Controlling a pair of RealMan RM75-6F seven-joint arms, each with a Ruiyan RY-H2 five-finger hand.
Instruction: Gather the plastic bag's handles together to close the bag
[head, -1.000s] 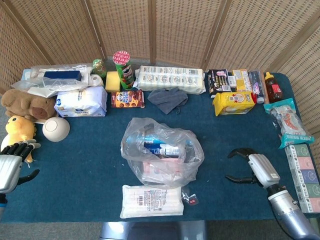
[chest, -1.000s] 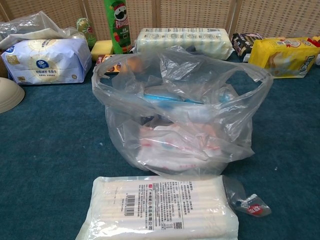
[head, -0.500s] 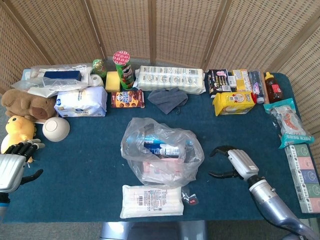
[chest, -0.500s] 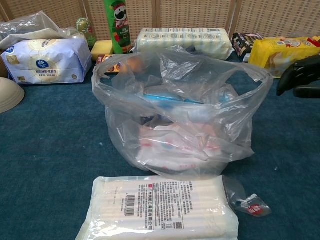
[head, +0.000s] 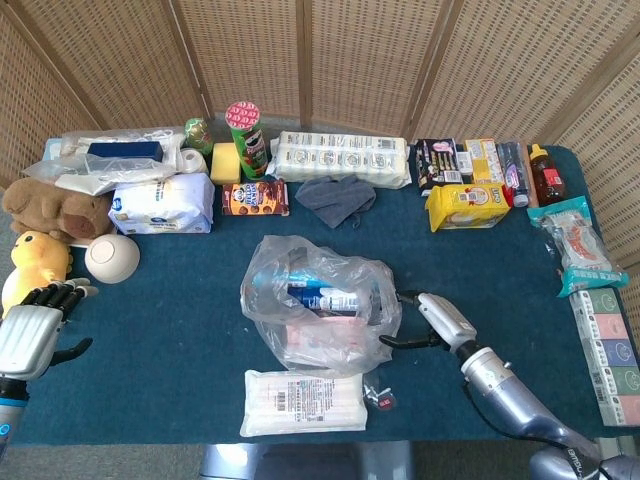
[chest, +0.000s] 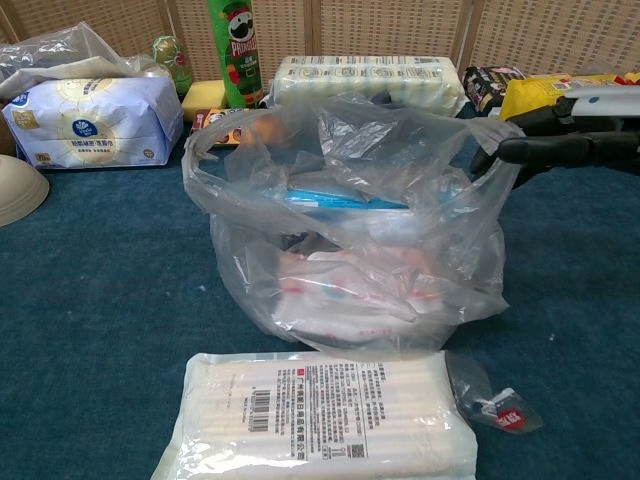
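The clear plastic bag stands open in the middle of the blue table, full of packaged goods. Its left handle and right handle are apart. My right hand is at the bag's right side with its dark fingers spread, touching the right handle and pushing it a little inward. I cannot see a closed grip on the plastic. My left hand hovers open at the table's left edge, far from the bag, and shows only in the head view.
A white flat pack lies just in front of the bag, a small wrapper beside it. A bowl and a yellow plush sit near my left hand. Snacks, a Pringles can and a grey cloth line the back.
My right hand has swept left across the table and reached the bag's right handle, nudging it inward. The left hand has shifted only slightly.
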